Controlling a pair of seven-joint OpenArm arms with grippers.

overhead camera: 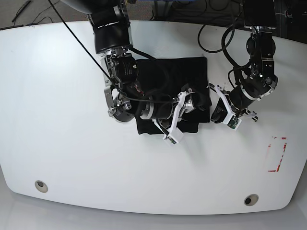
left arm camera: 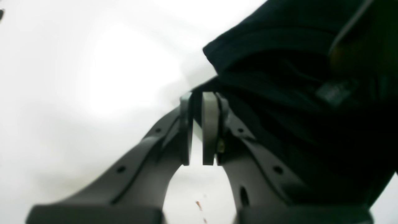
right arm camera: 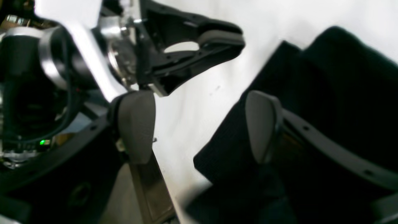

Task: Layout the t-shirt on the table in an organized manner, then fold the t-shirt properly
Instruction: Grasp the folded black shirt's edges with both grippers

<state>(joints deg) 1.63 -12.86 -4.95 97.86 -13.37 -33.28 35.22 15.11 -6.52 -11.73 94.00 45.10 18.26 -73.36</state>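
Observation:
The black t-shirt (overhead camera: pixel 189 72) lies folded into a compact rectangle in the middle of the white table (overhead camera: pixel 57 96). My right gripper (overhead camera: pixel 196 101) reaches over it to its front edge. In the right wrist view that gripper (right arm camera: pixel 199 127) is open: one pad hangs over the t-shirt (right arm camera: pixel 342 77), the other over bare table (right arm camera: pixel 192 102). Just beyond, my left gripper (overhead camera: pixel 212 98) meets the t-shirt's right edge from the right. Up close it (left arm camera: pixel 197 99) is shut, with nothing between its tips.
A red rectangular outline (overhead camera: pixel 277 154) marks the table at the right. Two round holes (overhead camera: pixel 41 186) (overhead camera: pixel 249 200) sit near the front edge. Black cables (overhead camera: pixel 216 28) hang at the back. The left gripper (right arm camera: pixel 217 40) shows close ahead of the right one.

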